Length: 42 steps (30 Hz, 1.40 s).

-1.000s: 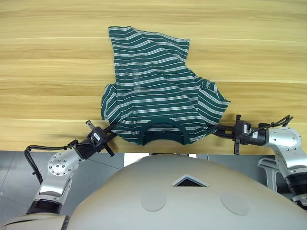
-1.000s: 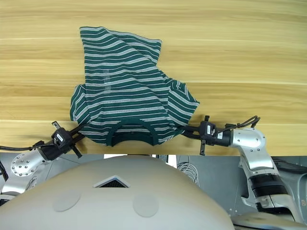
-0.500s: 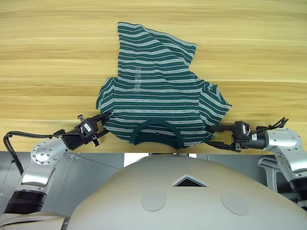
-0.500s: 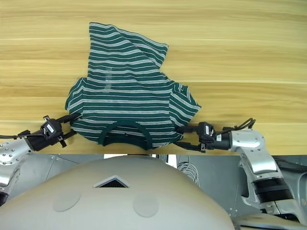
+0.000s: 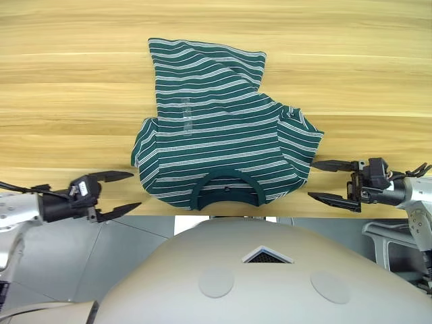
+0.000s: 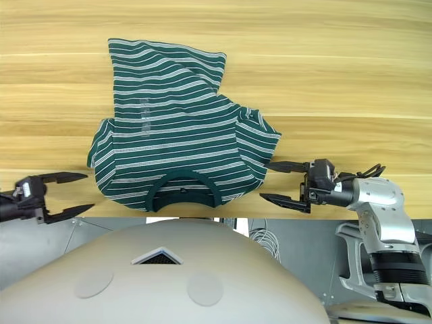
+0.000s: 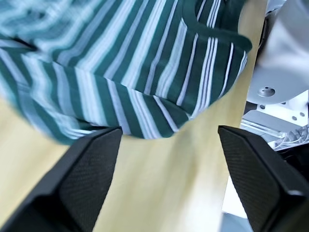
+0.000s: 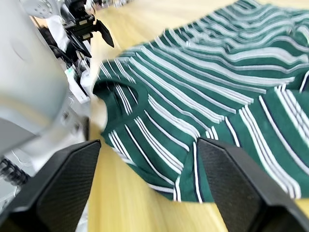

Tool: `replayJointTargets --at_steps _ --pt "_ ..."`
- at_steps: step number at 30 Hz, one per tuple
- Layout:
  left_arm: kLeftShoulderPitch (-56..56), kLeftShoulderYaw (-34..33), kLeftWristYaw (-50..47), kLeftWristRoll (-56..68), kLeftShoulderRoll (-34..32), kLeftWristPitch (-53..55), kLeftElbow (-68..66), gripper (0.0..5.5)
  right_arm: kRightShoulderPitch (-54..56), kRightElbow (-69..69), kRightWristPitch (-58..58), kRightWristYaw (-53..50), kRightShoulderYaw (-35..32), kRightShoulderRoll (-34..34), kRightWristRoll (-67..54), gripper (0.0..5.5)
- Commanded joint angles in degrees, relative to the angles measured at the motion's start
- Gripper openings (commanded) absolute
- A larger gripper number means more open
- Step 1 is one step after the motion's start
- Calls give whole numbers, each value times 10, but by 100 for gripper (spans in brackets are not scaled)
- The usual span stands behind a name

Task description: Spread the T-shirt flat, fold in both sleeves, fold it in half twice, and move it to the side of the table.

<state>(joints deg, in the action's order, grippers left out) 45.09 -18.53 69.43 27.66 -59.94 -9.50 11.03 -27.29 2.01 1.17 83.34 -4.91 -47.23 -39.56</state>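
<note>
The shirt (image 5: 216,128) runs 12 to 6, collar at 6, with the left hand (image 5: 135,189) at 8 and the right hand (image 5: 311,179) at 4, both wide open, empty and just beside it.

Folded-under cloth and cropped edges

The T-shirt (image 5: 223,135) lies bunched: its far right corner folds over the body and covers the cloth beneath, and how many layers lie there cannot be told. In both wrist views the T-shirt is cut off by the picture's edge, and in the left one it is smeared. The tabletop (image 5: 67,81) runs past the picture left, right and beyond the T-shirt.
</note>
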Motion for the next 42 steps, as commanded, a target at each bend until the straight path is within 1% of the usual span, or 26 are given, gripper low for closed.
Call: replayJointTargets --at_steps 1,3,4,5,7,8,9,10,11,12,14,15,16,18,20,22,23,27,28,32,38,42 --pt "-64 -65 -12 22 -1 21 13 356 12 6 -39 30 -42 14 -62 374" --pt "-109 -78 -47 52 21 47 46 356 27 -1 -41 18 -42 26 -50 374" --pt "-140 -72 -86 64 38 73 66 356 43 -7 -42 -1 -40 35 -39 374" --pt "-179 -50 -142 59 65 99 85 356 76 -16 -44 -40 -36 50 -19 374" --pt "-245 30 -285 52 152 179 151 356 176 -53 -57 -146 -12 85 48 374" --pt "-269 80 -346 47 205 214 180 356 227 -65 -72 -186 3 100 74 374" --pt "-281 126 -404 57 258 256 198 359 272 -75 -89 -215 18 114 93 355" --pt "-285 184 -435 34 304 273 198 359 322 -87 -107 -240 34 128 112 344" --pt "-282 231 -452 6 337 276 190 338 364 -101 -122 -261 48 142 129 321" --pt "-279 273 -472 -21 370 271 175 331 416 -129 -133 -281 63 159 150 309" --pt "-274 322 -498 -57 423 251 151 290 502 -199 -142 -310 88 190 190 267" --pt "-273 347 -511 -77 447 240 142 285 547 -251 -135 -328 100 207 217 260" --pt "-272 366 -523 -98 465 228 133 271 579 -294 -125 -340 110 220 240 233" --pt "-271 402 -544 -134 498 212 108 271 633 -372 -108 -369 121 250 274 192" --pt "-262 421 -556 -167 509 193 85 271 668 -427 -84 -390 134 277 305 147" --pt "-244 432 -557 -191 502 180 77 271 692 -466 -63 -402 149 302 333 111" --pt "-234 433 -554 -196 497 178 78 271 701 -484 -53 -406 158 313 349 98" --pt "-207 432 -546 -209 482 174 89 271 720 -547 -22 -415 175 345 390 12" --pt "-203 432 -544 -212 480 172 94 271 724 -562 -15 -415 175 351 395 2" --pt "-198 427 -540 -215 478 172 99 271 732 -598 -6 -396 169 359 401 2" --pt "-179 431 -538 -219 473 176 115 271 740 -646 -16 -397 181 354 438 2" --pt "-164 427 -539 -219 466 185 131 271 732 -677 -24 -399 208 343 483 2"
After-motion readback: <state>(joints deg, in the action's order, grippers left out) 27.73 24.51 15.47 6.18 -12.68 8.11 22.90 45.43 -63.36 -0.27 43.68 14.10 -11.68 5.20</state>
